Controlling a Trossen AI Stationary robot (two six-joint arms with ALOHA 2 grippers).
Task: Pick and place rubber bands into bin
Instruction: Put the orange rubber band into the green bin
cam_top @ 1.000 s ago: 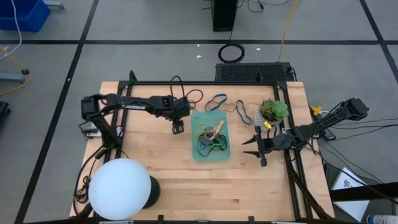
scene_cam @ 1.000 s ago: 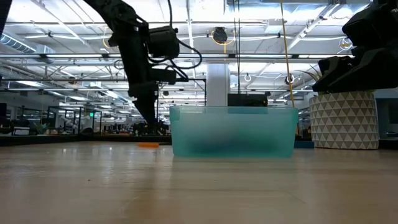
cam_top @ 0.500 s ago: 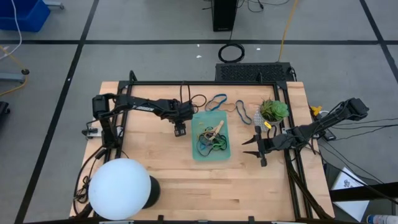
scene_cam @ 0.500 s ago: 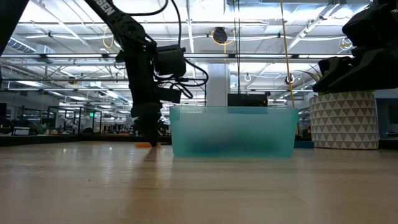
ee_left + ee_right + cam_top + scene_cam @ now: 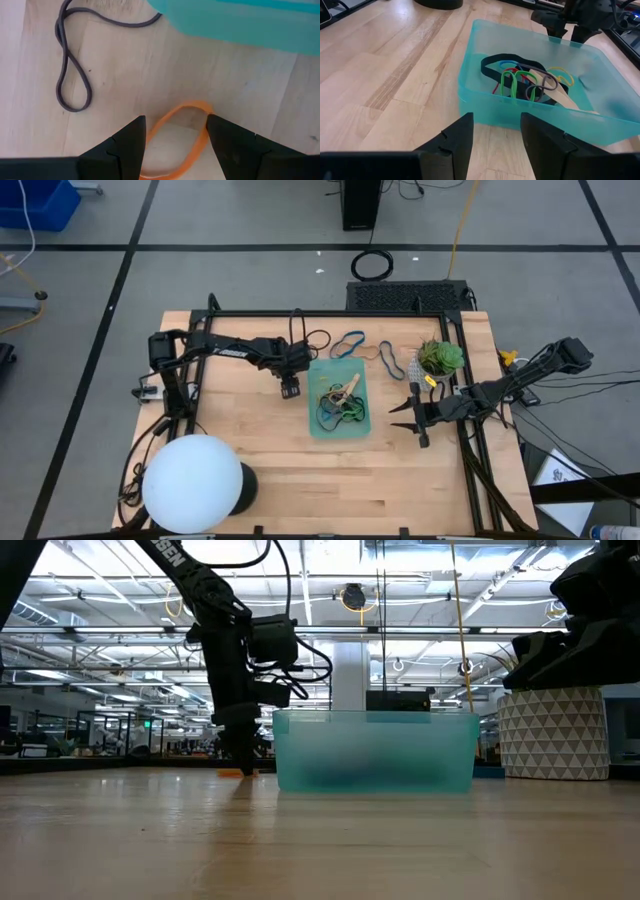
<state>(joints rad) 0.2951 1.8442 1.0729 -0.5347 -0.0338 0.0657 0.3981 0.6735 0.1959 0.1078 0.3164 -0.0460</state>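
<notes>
The left gripper [image 5: 289, 389] is low over the wooden desk [image 5: 250, 440], just beside the left wall of the see-through teal plastic bin [image 5: 362, 420], which sits near the middle of the desk. Its two dark fingers [image 5: 125, 145] stand wide apart, one on each side of a thin orange rubber band [image 5: 176, 140] that lies flat on the wood, and they grip nothing. A long dark grey rubber band [image 5: 72, 75] lies on the desk close by. Inside the bin is a small heap of rubber bands [image 5: 527, 80] in black, green, blue, red and yellow. More loose bands, blue [image 5: 348, 343] and dark ones, lie near the far edge of the desk behind the bin. The right gripper [image 5: 412, 415] waits near the right edge of the desk, facing the bin, with its fingers [image 5: 455, 140] parted and empty
</notes>
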